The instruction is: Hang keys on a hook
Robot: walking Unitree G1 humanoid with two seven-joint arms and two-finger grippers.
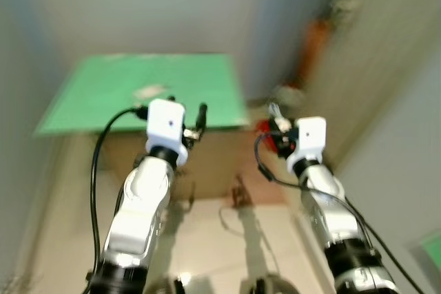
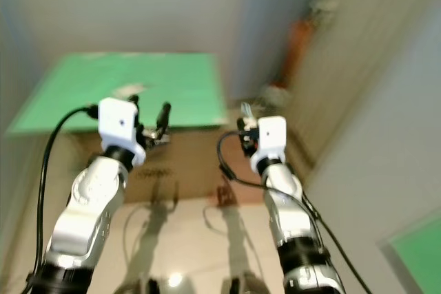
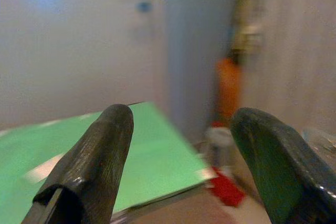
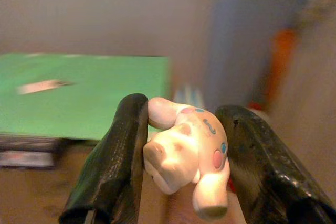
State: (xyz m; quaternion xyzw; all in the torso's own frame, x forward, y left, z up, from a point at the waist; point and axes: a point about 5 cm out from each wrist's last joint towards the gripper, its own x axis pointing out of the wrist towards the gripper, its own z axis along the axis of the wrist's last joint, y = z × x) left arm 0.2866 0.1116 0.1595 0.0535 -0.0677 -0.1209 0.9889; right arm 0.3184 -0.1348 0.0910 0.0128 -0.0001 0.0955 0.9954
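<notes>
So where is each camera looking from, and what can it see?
Left eye view: on the head, looking down at both silver arms and the green table.
Right eye view: same scene, shifted sideways.
Left wrist view: along the open left gripper toward the table.
Right wrist view: along the right gripper, clamping a pink toy keychain.
All four share the green table.

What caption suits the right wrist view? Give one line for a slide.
Right gripper clamps a pale pink toy charm between its black fingers, green tabletop blurred beyond.

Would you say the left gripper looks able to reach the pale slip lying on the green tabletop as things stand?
Probably yes: the left gripper is open and empty, hovering near the green tabletop, with nothing visible between it and the pale slip, though blur hides detail.
</notes>
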